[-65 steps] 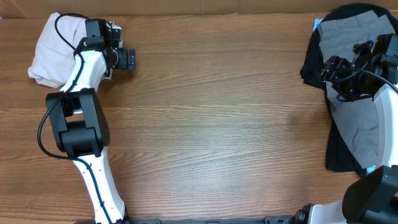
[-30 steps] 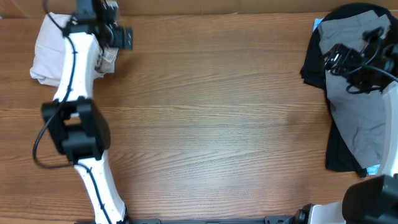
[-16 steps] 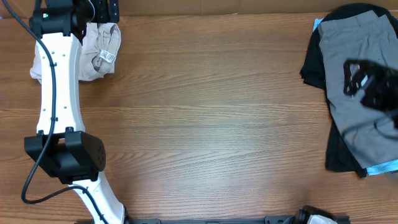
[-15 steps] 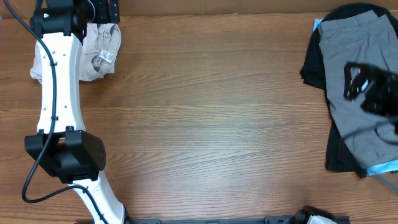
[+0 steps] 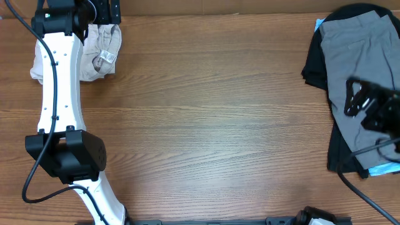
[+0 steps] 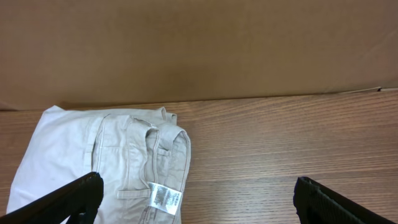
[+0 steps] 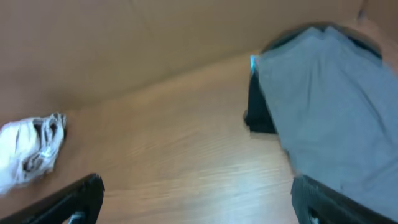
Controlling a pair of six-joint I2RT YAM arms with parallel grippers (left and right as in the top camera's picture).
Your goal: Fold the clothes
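Note:
The cream-beige shorts (image 5: 100, 47) lie folded at the table's far left corner, with a small white label (image 6: 165, 198) showing; they also show in the right wrist view (image 7: 31, 149). My left gripper (image 5: 107, 9) is raised above them, open and empty, its fingertips wide apart (image 6: 196, 202). Grey shorts (image 5: 353, 62) lie spread over a black garment (image 5: 340, 153) at the far right. My right gripper (image 5: 365, 106) hovers over the grey shorts (image 7: 329, 106), open and empty.
A brown cardboard wall (image 6: 199, 50) runs along the table's back edge. Something light blue (image 5: 384, 169) peeks out at the lower right under the garments. Bare wood table (image 5: 219, 119) lies between the two piles.
My left arm lifted off the cream-beige shorts and stretched toward the back edge. My right gripper rose and drew toward the right edge over the grey shorts.

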